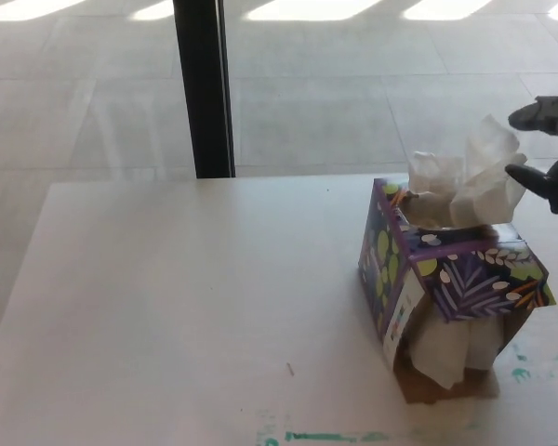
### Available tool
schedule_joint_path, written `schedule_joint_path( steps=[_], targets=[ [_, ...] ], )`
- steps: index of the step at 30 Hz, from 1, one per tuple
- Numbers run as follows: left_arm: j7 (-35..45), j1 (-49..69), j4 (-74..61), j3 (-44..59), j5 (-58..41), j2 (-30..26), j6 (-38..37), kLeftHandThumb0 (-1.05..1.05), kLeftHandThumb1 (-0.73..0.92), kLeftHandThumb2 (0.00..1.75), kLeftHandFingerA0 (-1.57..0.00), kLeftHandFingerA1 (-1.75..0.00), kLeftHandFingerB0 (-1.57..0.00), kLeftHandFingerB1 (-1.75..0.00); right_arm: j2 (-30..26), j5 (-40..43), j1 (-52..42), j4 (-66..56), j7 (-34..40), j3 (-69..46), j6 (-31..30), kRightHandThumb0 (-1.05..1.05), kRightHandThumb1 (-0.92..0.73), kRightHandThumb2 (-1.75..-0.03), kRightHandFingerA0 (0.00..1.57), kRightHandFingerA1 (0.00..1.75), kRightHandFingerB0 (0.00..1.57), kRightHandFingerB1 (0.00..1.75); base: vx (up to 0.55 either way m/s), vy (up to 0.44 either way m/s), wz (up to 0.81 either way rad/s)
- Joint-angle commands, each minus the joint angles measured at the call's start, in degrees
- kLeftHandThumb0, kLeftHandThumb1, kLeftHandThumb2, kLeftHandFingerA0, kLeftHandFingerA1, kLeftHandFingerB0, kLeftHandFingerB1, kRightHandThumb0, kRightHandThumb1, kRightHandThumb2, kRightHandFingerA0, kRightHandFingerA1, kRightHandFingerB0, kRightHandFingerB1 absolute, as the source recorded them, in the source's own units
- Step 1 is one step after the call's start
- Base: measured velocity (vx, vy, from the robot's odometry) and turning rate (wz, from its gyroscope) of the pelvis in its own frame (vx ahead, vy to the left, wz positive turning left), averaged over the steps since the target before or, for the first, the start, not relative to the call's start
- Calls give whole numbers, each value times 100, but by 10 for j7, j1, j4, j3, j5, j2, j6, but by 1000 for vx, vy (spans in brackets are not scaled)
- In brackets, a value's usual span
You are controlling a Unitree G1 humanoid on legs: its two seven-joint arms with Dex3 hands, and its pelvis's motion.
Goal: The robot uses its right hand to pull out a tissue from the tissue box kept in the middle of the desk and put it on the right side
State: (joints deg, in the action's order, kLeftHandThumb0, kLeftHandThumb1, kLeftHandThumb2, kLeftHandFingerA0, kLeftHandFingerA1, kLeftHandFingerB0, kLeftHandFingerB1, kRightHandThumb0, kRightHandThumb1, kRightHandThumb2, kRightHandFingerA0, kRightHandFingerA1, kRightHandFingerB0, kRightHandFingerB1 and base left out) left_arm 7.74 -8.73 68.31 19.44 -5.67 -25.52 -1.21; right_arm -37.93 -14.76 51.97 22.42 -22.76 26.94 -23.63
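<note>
Nothing of the left hand in frame. Bare white desk (167, 307) across left and centre. Tissue box (446, 288) right of centre, torn at its front, tissue (470, 186) bunched upright from the top opening, not yet pulled. At the upper right edge, right hand (549, 149) just beside the tissue, fingers (538, 114) spread, empty, apparently no contact yet. Left to do: pinch, pull out, lay down at right.

A purple, leaf-patterned tissue box (451, 279) stands at lower right, its front torn open, a crumpled white tissue (470, 186) sprouting from its top.
</note>
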Motion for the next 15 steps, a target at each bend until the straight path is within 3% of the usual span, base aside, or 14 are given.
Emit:
schedule_joint_path(
  steps=[1,2,7,8,9,11,15],
  targets=[
    [6,7,-6,-7,1,-15,-5,-105,78,102,-70,-59,-46,-82,-3,-44,10,7,-43,8,13,-82,-70,-107,39,66,10,35,0,0,0],
    [6,6,-5,-8,2,-15,-7,-105,79,101,-71,-60,-46,-82,1,-54,14,0,-48,17,7,-84,-71,-109,53,84,8,39,0,0,0],
    [6,8,-7,-13,1,-15,-7,-105,80,100,-70,-59,-46,-82,15,-75,21,-13,-63,23,-9,-90,-75,-108,56,85,11,40,0,0,0],
    [4,9,-9,-14,2,-15,-6,-105,80,100,-70,-59,-47,-83,20,-80,24,-13,-66,26,-3,-86,-90,-68,54,85,17,26,0,0,0],
    [5,9,-8,-10,-3,-14,-1,-105,80,99,-70,-59,-46,-83,25,-83,25,-10,-65,25,1,-87,-90,-68,56,90,18,27,0,0,0],
    [6,12,-10,-12,-2,-14,-5,-105,80,98,-71,-61,-47,-85,31,-82,26,-9,-69,19,0,-88,-89,-67,51,77,20,27,0,0,0],
    [3,14,-10,-16,3,-15,-13,-105,82,97,-71,-60,-47,-84,40,-86,23,-7,-61,8,3,-84,-87,-66,53,74,23,28,0,0,0]
  ],
)
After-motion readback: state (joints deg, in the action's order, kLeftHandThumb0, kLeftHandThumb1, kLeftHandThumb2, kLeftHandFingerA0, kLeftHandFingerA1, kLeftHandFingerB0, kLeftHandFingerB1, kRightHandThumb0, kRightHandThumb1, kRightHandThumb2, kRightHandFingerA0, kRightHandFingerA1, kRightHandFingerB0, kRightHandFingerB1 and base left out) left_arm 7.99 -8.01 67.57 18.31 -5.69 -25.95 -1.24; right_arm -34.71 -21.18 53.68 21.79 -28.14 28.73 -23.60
